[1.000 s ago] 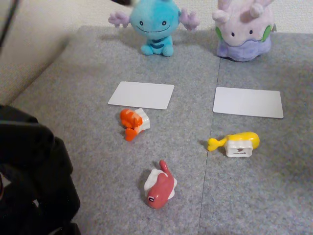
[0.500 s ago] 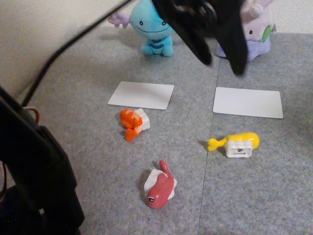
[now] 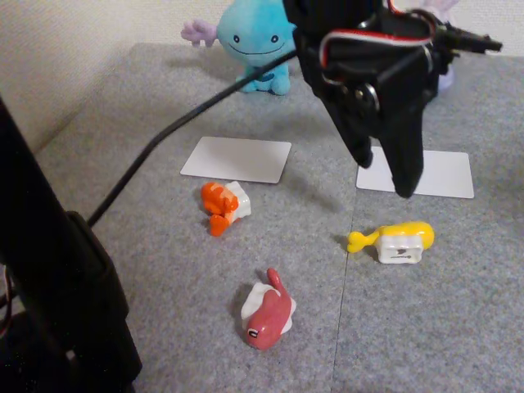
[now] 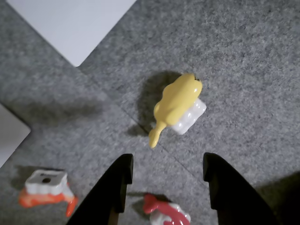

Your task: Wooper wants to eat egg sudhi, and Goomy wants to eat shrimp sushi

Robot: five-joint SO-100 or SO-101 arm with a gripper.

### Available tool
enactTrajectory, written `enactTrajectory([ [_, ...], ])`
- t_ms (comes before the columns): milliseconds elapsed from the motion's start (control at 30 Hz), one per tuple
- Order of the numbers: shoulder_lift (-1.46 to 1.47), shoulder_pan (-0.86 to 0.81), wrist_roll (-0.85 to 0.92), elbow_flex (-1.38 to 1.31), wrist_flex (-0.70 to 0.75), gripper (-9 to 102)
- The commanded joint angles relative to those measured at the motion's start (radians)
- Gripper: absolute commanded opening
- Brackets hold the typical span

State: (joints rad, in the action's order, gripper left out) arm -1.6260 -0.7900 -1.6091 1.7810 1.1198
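Approaching egg sudhi (image 4: pixel 179 104): gripper (image 4: pixel 166 176) partly open, empty, hovering above; sushi at twelve o'clock of fingertips in the wrist view. Next, likely: descend, straddle, close, carry toward Wooper (image 3: pixel 252 39).

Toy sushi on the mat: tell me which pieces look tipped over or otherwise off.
The shrimp sushi lies tipped on its side; the wrist view shows the holed base of its rice block. The red fish-like sushi leans askew on its rice. The egg sudhi lies tipped on its side below the open hand.
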Motion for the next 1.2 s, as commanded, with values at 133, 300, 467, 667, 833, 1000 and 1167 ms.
enactTrajectory([
  [133, 0.103, -0.003, -0.008, -0.046, -0.087, 18],
  [300, 0.183, -0.006, -0.028, -0.044, -0.164, 18],
  [467, 0.212, -0.028, -0.044, -0.044, -0.170, 18],
  [667, 0.206, -0.049, -0.048, -0.046, -0.130, 18],
  [833, 0.172, -0.051, -0.052, -0.041, -0.112, 18],
  [1000, 0.173, -0.057, -0.063, -0.037, -0.123, 18],
  [1167, 0.173, -0.058, -0.063, -0.037, -0.133, 17],
])
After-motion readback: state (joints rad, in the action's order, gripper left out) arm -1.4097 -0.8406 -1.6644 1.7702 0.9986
